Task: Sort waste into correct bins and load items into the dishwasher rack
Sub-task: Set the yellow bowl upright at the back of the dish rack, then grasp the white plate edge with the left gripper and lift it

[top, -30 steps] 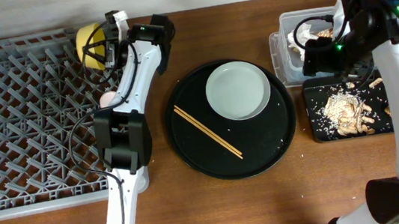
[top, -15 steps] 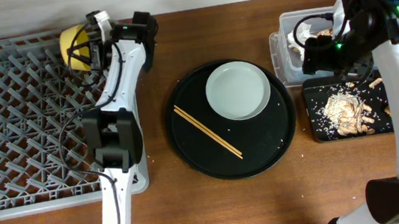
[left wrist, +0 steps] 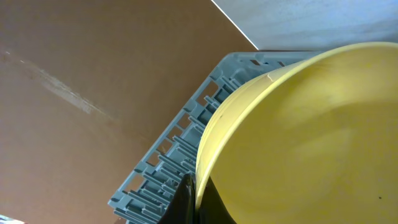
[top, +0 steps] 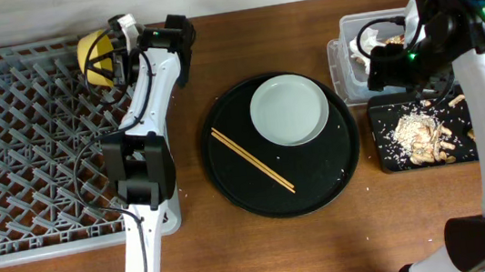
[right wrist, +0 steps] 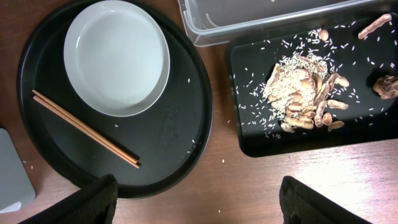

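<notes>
My left gripper (top: 113, 61) is shut on the rim of the yellow bowl (top: 96, 52), holding it tilted over the far right corner of the grey dishwasher rack (top: 24, 152). In the left wrist view the bowl (left wrist: 298, 137) fills the right half of the frame, with the rack (left wrist: 168, 162) behind it. My right gripper (right wrist: 199, 205) is open and empty, above the table by the clear tub (top: 343, 51) and the black rectangular tray (top: 382, 152). The pale plate (top: 289, 110) and two chopsticks (top: 253, 159) lie on the round black tray (top: 229, 179). The pink and blue cups are hidden.
White napkins (top: 369, 41) lie in the clear tub. Tan food scraps and rice (top: 421, 134) cover the rectangular tray (right wrist: 249, 62). Loose rice grains dot the round tray (right wrist: 174, 124) and the wood. The left arm stretches along the rack's right edge.
My left gripper has carried the yellow bowl left, further over the rack's far right corner, and the arm has swung left with it. The right arm has not moved.
</notes>
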You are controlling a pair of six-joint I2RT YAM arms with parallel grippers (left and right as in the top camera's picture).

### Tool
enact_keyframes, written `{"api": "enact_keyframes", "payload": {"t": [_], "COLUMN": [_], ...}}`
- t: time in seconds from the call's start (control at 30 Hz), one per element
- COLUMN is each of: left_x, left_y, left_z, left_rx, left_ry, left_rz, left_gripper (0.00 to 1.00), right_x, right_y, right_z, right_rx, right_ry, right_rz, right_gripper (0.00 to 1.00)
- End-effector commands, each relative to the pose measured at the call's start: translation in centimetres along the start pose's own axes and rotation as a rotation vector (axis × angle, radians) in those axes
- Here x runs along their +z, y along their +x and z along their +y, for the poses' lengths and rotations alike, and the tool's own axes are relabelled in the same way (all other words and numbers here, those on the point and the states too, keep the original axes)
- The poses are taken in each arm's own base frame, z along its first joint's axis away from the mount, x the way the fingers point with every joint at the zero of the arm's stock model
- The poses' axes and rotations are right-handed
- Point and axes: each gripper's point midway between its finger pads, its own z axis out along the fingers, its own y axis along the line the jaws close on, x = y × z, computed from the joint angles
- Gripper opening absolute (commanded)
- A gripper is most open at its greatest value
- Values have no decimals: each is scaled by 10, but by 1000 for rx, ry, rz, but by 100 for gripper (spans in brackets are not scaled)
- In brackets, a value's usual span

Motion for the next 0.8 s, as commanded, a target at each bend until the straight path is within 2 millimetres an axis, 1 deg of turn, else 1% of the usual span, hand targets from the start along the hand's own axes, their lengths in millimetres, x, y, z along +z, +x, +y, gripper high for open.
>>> {"api": "enact_keyframes", "payload": {"t": [0.0, 0.03, 0.1, 0.17, 0.33, 0.37, 0.4, 0.43, 0.47, 0.5, 0.53, 0.6, 0.63, 0.67, 0.77], "left_x": [-9, -19, -30, -40, -36, -39, -41, -44, -45, -46, -47, -51, -54, -57, -72], "left_y": [1, -8, -10, -7, 14, 15, 15, 14, 14, 15, 18, 21, 20, 16, -2], "left_z": [-5, 1, -2, -10, -36, -38, -39, -39, -39, -40, -41, -42, -40, -37, -17], "left_rx": [28, 29, 34, 48, 117, 120, 121, 124, 136, 145, 157, 178, 181, 168, 111], "left_ry": [10, -27, -11, 4, -4, 0, 4, 5, 7, 13, 26, 63, 89, 108, 198], "left_rz": [-14, -70, -86, -99, -98, -103, -104, -110, -112, -107, -98, -69, -51, -40, 8], "left_gripper": [0, 0, 0, 0, 0, 5, 22, 55, 65, 70, 81, 94, 98, 99, 99], "right_x": [1, 1, 1, 1, 1, 1, 1, 1, 1, 1, 1, 1, 1, 1, 1], "right_y": [1, 1, 1, 1, 2, 1, 1, 0, -1, 0, 0, 0, 1, 1, 1], "right_z": [-4, -4, -4, -4, -4, -4, -4, -4, -4, -4, -4, -3, 1, 2, 2], "right_rx": [-8, -8, -8, -9, -24, -24, -23, -24, -23, -23, -23, -23, -24, -25, -24], "right_ry": [18, 18, 18, 19, 23, 23, 22, 21, 20, 20, 20, 13, -10, -13, -13], "right_rz": [4, 4, 4, 7, 10, 8, 6, 2, 0, 0, 0, 2, 6, 7, 8], "right_gripper": [84, 84, 84, 84, 84, 84, 84, 84, 84, 84, 84, 84, 84, 84, 84]}}
